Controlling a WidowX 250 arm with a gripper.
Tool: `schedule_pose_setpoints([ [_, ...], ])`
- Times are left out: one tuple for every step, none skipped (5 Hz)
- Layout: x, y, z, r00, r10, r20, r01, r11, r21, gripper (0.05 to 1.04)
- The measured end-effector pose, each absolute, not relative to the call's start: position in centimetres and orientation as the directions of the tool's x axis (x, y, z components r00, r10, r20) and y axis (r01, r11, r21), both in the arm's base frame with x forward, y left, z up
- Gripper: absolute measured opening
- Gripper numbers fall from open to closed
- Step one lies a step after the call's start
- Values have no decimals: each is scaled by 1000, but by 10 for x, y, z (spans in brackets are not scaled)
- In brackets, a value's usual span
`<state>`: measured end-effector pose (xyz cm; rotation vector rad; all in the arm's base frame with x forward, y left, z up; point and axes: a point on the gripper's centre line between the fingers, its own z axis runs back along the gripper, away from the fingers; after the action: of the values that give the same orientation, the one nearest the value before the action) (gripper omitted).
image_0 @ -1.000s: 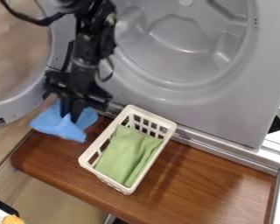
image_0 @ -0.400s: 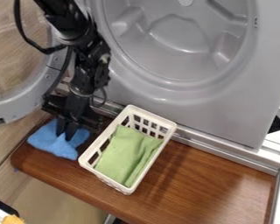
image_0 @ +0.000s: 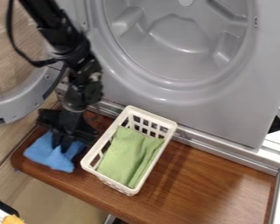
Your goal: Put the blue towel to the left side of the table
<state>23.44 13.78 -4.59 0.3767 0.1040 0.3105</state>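
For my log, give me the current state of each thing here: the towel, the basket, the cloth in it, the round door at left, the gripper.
Blue towel: crumpled, on the table's left end
White basket: upright, holding the green cloth
Green cloth: loosely folded
Round door: swung open
Gripper: pointing down, at the towel

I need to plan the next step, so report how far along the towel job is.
Not done yet: the blue towel is still crumpled at the left end of the wooden table, beside the white basket. In hand: the black gripper is down at the towel. Likely left: laying the towel flat, releasing any hold and lifting away.
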Motion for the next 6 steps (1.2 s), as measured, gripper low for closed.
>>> schedule_pose_setpoints([
  [238,141,-46,947,321,-21,-291,884,365,119],
  [236,141,-46,939,342,-19,-312,876,367,311],
  [233,144,-40,937,347,-31,-312,876,369,610],
  [233,146,-31,933,357,-38,-317,868,382,911],
  [237,141,-9,927,376,-8,-341,851,399,1004],
  [241,132,20,922,384,41,-366,834,414,1000],
])
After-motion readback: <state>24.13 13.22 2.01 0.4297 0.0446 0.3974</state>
